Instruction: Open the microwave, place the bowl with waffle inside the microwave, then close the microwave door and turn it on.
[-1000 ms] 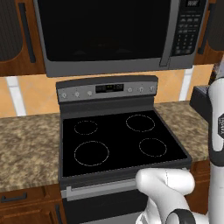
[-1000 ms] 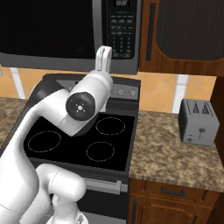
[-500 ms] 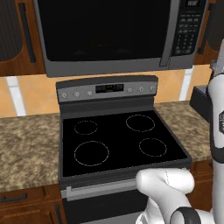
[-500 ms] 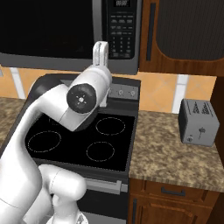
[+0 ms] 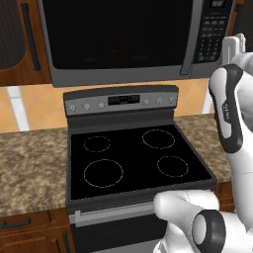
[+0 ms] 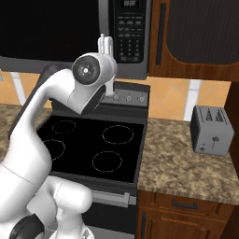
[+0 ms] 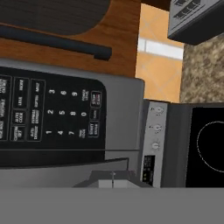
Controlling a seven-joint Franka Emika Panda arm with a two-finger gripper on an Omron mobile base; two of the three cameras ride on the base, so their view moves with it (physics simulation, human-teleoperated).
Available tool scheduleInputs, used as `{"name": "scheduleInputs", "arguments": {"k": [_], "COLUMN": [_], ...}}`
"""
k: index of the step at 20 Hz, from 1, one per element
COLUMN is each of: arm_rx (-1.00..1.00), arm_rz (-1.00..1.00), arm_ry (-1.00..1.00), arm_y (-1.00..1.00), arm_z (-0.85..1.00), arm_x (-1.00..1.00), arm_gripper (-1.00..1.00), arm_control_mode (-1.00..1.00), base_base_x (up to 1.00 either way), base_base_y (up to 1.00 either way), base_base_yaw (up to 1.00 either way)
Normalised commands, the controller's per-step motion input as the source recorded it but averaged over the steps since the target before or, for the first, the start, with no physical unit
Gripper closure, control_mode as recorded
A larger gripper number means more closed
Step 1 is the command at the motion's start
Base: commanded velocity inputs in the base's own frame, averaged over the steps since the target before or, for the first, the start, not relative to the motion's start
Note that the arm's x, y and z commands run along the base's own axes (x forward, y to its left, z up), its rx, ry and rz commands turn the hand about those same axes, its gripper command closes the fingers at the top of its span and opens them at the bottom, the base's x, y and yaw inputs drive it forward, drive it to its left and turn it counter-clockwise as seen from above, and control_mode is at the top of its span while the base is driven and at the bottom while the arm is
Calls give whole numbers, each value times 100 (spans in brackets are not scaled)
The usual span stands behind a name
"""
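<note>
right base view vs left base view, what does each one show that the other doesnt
Right base view alone: the grey toaster on the granite counter right of the stove, and the dark-panelled cabinet door beside the microwave.

Left base view alone: the whole black glass microwave door with its vertical handle bar, shut, and the counter left of the stove.

Both: the microwave keypad, the stove's four burner rings and its knob panel, and the white arm raised beside the keypad, its pincer pointing up.
</note>
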Motion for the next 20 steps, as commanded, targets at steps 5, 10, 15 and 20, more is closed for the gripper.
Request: {"name": "scheduleInputs", "arguments": {"k": [5, 10, 15, 20], "arm_rx": [0, 0, 1, 2], "arm_rz": [0, 0, 0, 0], "arm_ry": [0, 0, -1, -1], "arm_y": [0, 0, -17, -16], "arm_z": [0, 0, -9, -17], "arm_x": [45, 51, 51, 62], "arm_gripper": [100, 100, 100, 100], "arm_control_mode": [-100, -100, -100, -100], "base_base_x": [0, 0, 0, 0], "base_base_y": [0, 0, 0, 0], "base_base_yaw": [0, 0, 0, 0]}}
